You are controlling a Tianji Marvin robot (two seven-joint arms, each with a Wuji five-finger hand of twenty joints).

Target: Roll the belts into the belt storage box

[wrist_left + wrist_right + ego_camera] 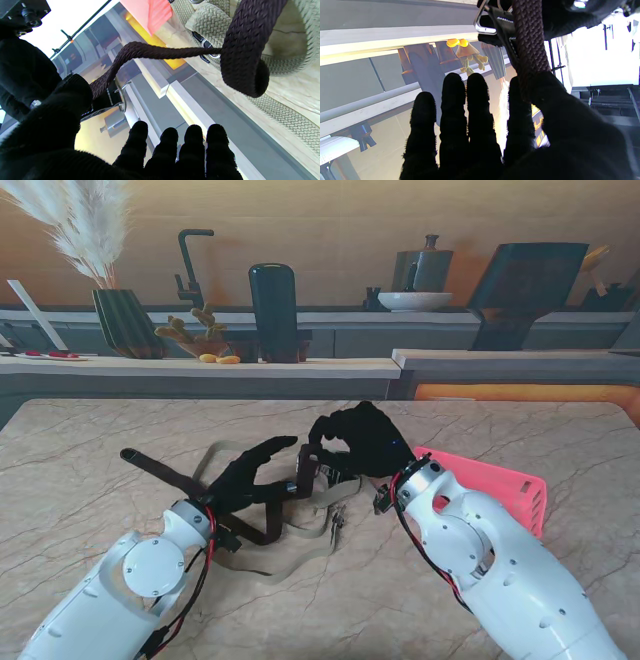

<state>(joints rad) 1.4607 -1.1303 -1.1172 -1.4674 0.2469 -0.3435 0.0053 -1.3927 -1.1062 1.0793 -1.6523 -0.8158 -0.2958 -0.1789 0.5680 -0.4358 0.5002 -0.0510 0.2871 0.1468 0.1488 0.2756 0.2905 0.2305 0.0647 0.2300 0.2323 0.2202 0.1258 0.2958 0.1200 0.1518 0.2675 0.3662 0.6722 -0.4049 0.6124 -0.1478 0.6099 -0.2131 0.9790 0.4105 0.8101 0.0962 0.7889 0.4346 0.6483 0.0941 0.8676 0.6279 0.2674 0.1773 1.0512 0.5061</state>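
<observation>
Dark brown belt buckle end pinched between right hand fingers, above tabletop. Keep strap taut, wind evenly; pink storage box beside right fingers.

left arm: my glossy white shell, round cap plate with small screws near the wrist
right arm: same white casing, bulkier
cables: red and black, loose along both wrists
left hand: black knit glove, five fingers
right hand: black fuzzy glove likewise
</observation>
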